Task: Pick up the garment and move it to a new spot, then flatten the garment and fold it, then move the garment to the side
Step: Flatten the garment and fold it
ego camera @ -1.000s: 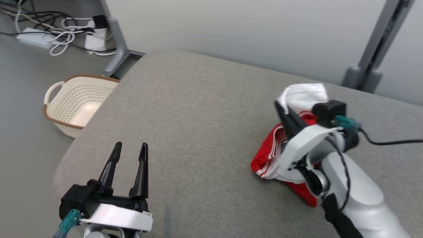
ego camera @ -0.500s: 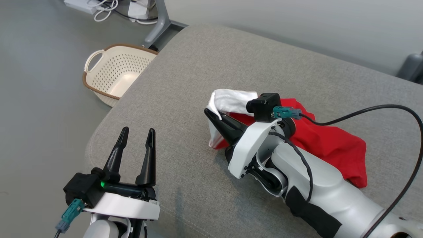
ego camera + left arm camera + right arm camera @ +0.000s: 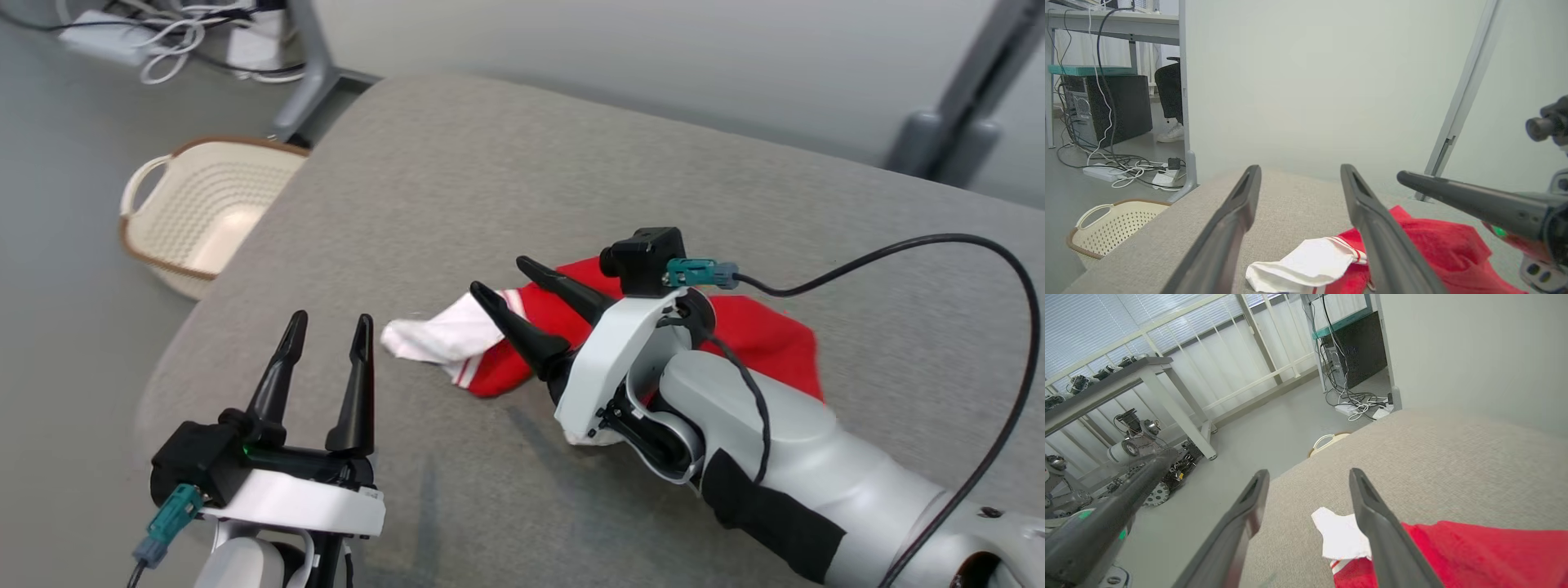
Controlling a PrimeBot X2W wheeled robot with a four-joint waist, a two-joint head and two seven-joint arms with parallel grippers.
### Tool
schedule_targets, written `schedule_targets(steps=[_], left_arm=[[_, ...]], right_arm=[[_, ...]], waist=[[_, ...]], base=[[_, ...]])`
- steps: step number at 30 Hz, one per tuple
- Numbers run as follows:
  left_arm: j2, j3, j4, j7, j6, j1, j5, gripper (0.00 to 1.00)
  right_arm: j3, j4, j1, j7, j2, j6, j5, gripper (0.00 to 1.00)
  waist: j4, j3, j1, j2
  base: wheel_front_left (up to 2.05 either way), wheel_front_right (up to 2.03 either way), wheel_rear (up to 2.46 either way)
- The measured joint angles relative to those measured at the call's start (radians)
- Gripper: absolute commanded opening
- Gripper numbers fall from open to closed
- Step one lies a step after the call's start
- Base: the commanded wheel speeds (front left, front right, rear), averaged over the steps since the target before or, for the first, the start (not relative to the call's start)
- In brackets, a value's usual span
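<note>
The garment (image 3: 759,335) is red with a white, red-striped sleeve (image 3: 433,339). It lies crumpled on the grey cushioned surface (image 3: 490,180), partly hidden under my right wrist. My right gripper (image 3: 500,275) stands open just above the garment's sleeve end, with nothing between its fingers. In the right wrist view the gripper (image 3: 1308,473) is open, with the garment (image 3: 1474,555) below its right finger. My left gripper (image 3: 332,318) is open and empty near the front left edge, a short way left of the sleeve. The left wrist view has this gripper (image 3: 1300,167) facing the garment (image 3: 1433,245).
A cream perforated basket (image 3: 196,212) sits on the floor left of the surface. Cables and a power strip (image 3: 171,33) lie by a table leg at the back left. A grey post (image 3: 955,106) stands at the back right. My right arm's black cable (image 3: 939,245) loops over the surface.
My right gripper has opened and let go of the garment, which now lies on the surface with its white sleeve stretched to the left. The head camera has shifted. The left gripper stays open.
</note>
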Motion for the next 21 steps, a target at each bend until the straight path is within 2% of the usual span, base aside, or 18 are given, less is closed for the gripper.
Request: schedule_targets(steps=[4,6,9,13,17,21], left_arm=[[0.0,0.029,0.002,0.0,-0.007,0.007,0.012,1.0],[0.001,0.046,0.001,0.0,-0.007,0.011,0.02,1.0],[0.002,0.076,-0.004,0.0,-0.009,0.018,0.029,1.0],[0.009,0.114,-0.01,0.0,-0.009,0.025,0.04,1.0],[0.011,0.142,-0.011,0.0,-0.009,0.033,0.049,1.0],[0.011,0.168,-0.012,0.0,-0.009,0.047,0.051,1.0]], right_arm=[[-0.002,-0.044,-0.007,-0.018,-0.049,0.0,0.004,1.0],[-0.038,-0.074,-0.001,-0.02,-0.084,0.0,-0.016,1.0],[-0.17,-0.151,0.042,-0.024,-0.14,0.0,-0.11,1.0],[-0.355,-0.26,0.191,-0.024,-0.206,0.0,-0.28,1.0],[-0.567,-0.392,0.358,-0.026,-0.235,0.0,-0.431,1.0],[-0.72,-0.513,0.528,-0.027,-0.228,0.0,-0.561,1.0]], waist=[[-0.08,-0.014,0.0,0.0],[-0.121,-0.021,0.0,0.0],[-0.184,-0.03,0.0,0.0],[-0.264,-0.042,0.0,0.0],[-0.333,-0.056,0.0,0.0],[-0.392,-0.069,0.0,0.0]], base=[[0.0,0.0,0.0],[0.0,0.0,0.0],[0.0,0.0,0.0],[0.0,0.0,0.0],[0.0,0.0,0.0],[0.0,0.0,0.0]])
